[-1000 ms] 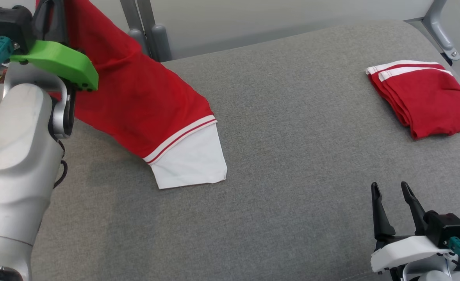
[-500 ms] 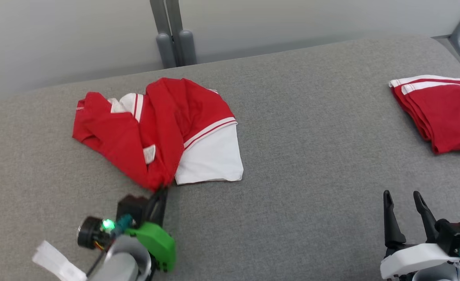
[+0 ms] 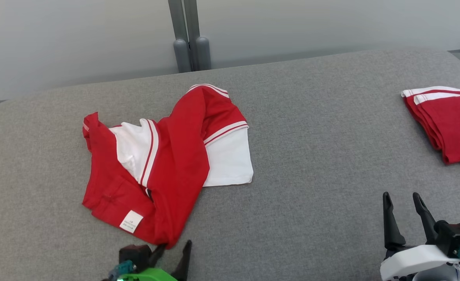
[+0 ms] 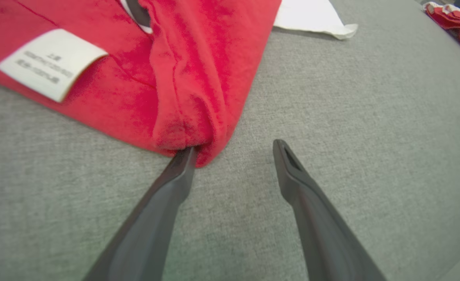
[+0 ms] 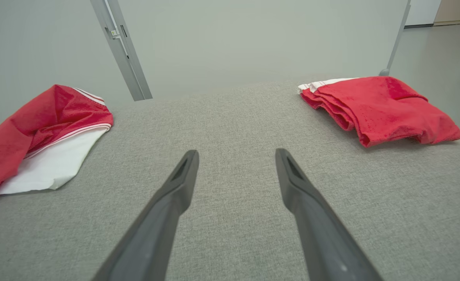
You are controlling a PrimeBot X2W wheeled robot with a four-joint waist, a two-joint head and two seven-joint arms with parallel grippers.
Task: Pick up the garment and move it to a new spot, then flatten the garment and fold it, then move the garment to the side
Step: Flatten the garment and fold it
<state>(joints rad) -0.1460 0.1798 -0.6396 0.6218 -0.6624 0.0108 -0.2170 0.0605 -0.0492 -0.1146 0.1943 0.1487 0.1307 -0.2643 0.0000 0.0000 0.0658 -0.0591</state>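
The garment point(image 3: 167, 168) is a red piece with white panels and stripes. It lies crumpled on the grey surface at centre left, a white label point(image 3: 131, 221) facing up near its front edge. My left gripper point(image 3: 174, 248) stands open at the garment's near corner. In the left wrist view the gripper point(image 4: 234, 152) has its left fingertip point(image 4: 185, 156) touching the red cloth point(image 4: 183, 78), and nothing sits between the fingers. My right gripper point(image 3: 402, 201) is open at the lower right, over bare fabric point(image 5: 236, 156).
A second red garment point(image 3: 446, 121), folded, lies at the right edge of the grey padded surface point(image 3: 312, 156); it also lies at the upper right of the right wrist view point(image 5: 378, 107). Grey posts point(image 3: 189, 35) and a pale wall stand behind.
My left gripper came down from high at the left, laid the garment on the surface and opened, letting go. The head camera also shifted. My right gripper stayed open.
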